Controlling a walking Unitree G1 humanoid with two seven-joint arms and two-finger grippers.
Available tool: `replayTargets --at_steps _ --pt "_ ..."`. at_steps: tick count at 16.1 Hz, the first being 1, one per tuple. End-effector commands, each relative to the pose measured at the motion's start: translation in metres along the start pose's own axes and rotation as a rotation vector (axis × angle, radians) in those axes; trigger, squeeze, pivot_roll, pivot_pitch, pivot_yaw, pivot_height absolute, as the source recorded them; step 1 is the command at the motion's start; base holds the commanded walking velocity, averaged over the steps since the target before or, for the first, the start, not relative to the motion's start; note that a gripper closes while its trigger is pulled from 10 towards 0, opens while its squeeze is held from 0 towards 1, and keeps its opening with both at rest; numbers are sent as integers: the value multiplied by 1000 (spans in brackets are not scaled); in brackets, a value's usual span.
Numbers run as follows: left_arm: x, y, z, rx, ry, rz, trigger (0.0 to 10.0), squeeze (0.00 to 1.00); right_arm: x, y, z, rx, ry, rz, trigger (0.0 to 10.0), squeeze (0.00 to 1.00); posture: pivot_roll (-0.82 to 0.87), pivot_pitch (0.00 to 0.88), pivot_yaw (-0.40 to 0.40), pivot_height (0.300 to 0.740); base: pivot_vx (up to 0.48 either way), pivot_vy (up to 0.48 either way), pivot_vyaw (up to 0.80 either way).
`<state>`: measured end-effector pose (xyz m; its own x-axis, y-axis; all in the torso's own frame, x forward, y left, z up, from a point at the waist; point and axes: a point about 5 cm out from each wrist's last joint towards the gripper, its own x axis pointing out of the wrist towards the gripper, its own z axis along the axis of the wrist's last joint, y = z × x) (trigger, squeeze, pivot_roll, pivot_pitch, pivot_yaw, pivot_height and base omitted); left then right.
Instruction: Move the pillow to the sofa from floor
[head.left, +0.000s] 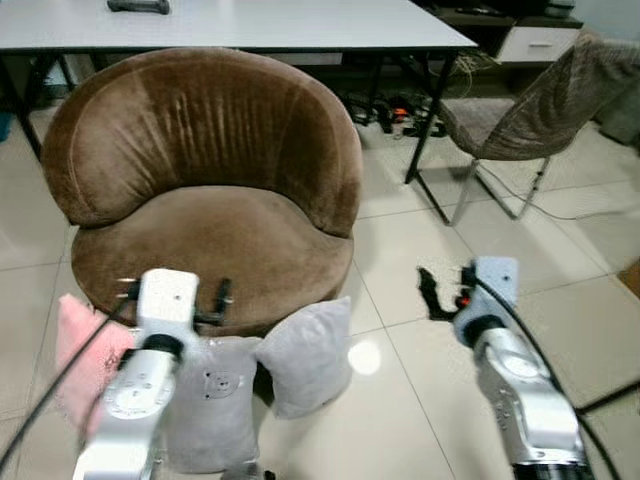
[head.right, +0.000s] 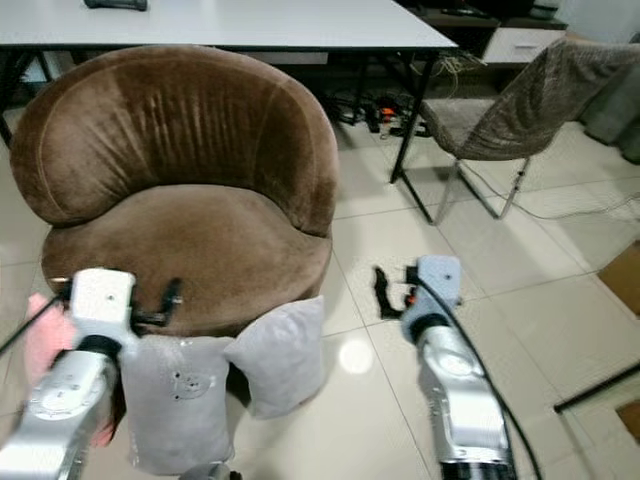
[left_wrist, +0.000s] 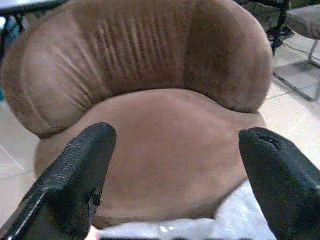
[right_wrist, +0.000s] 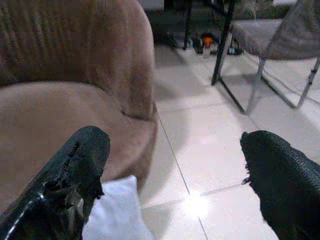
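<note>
Left wrist view, left pincer wide, empty

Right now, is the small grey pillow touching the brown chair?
Touching. The left eye view shows the small grey pillow leaning against the brown chair's front edge, with no gap between them.

Along our right claw we see its two black fingers spread wide with nothing between them. Past the fingers stands the brown sofa, its curved back rising over the seat. A grey pillow lies on the floor against the sofa's base, just beside one finger. Farther off are a dark leg of the surface and a chair on metal legs.
</note>
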<state>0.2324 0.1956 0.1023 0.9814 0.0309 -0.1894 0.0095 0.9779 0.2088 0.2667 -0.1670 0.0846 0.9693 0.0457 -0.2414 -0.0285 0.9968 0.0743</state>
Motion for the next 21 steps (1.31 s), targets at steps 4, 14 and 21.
replayTargets --at_steps 4,14,21 --pt "3 -8 5 -2 -27 -32 10000 0 -9 -11 2 36 -43 -60 10000 0 58 0 -47 740 0 284 0" --pt "4 -5 7 14 -34 -58 10000 0 -12 -8 0 14 -54 -72 10000 0 57 0 -8 740 0 289 0" --pt "4 -7 7 10 -39 -64 10000 0 -12 -11 0 -3 -54 -67 10000 0 58 0 -20 740 0 351 0"
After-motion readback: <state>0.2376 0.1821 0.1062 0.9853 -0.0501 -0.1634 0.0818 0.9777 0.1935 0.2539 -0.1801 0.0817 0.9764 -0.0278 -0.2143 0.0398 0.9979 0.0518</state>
